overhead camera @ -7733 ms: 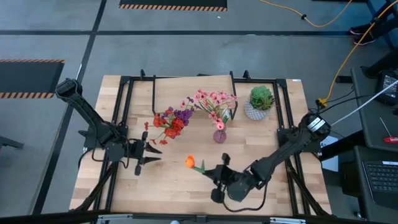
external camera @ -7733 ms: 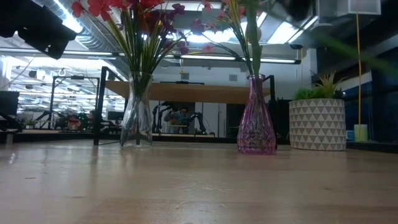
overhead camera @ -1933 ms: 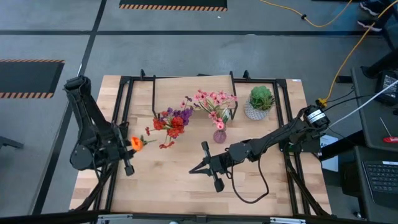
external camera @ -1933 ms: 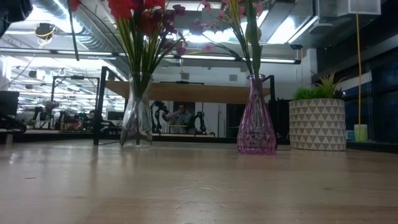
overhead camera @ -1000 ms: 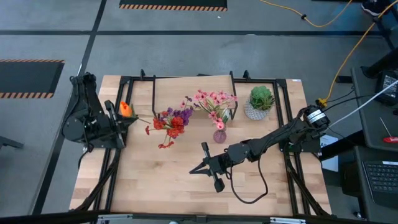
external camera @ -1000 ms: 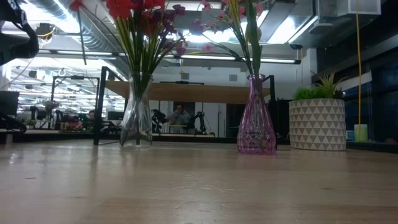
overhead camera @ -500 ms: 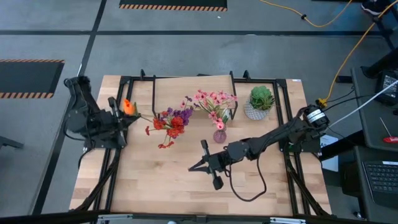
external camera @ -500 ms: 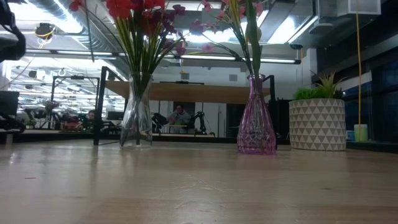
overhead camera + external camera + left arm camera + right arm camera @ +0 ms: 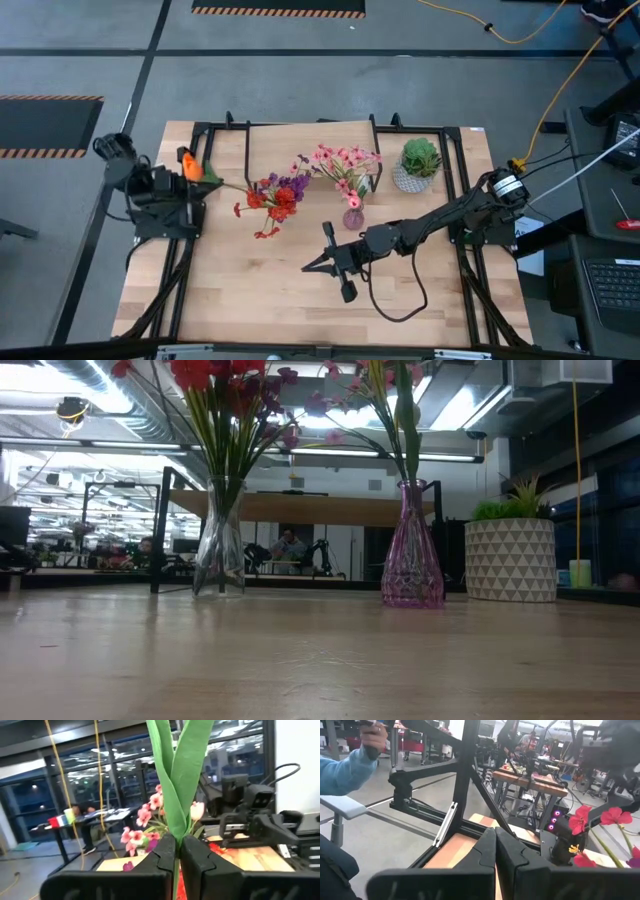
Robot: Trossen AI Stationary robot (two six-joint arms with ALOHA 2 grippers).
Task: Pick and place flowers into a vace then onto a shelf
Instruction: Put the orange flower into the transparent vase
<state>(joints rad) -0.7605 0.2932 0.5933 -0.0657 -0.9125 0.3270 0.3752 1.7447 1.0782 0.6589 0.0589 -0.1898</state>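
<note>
My left gripper (image 9: 198, 182) (image 9: 176, 851) is raised over the table's left part and is shut on a flower with an orange blossom (image 9: 187, 163) and broad green leaves (image 9: 177, 780). To its right stands a clear vase (image 9: 220, 540) with red and purple flowers (image 9: 272, 195). A purple vase (image 9: 411, 550) with pink flowers (image 9: 345, 165) rests by its base on the table. The shelf (image 9: 330, 510) stands at the far side. My right gripper (image 9: 310, 267) (image 9: 495, 834) hovers shut over the middle of the table, touching nothing. My left gripper pinches the orange flower's green stem (image 9: 175, 851) between its two fingers, right below the leaves. The leaves rise beyond the fingertips (image 9: 165, 851), and the blossom (image 9: 187, 163) lies past them. The flower is lifted clear of the table.
A round green plant in a white patterned pot (image 9: 420, 165) (image 9: 510, 555) stands at the far right. A black frame (image 9: 205, 130) rims the table. A person's blue sleeve (image 9: 347, 770) shows in the room beyond. Bare tabletop (image 9: 260, 290) lies near.
My left gripper, now shut on the orange flower, has drawn back a little toward the table's left edge, and the blossom has gone with it. The left arm's dark part has left the low view's upper left corner.
</note>
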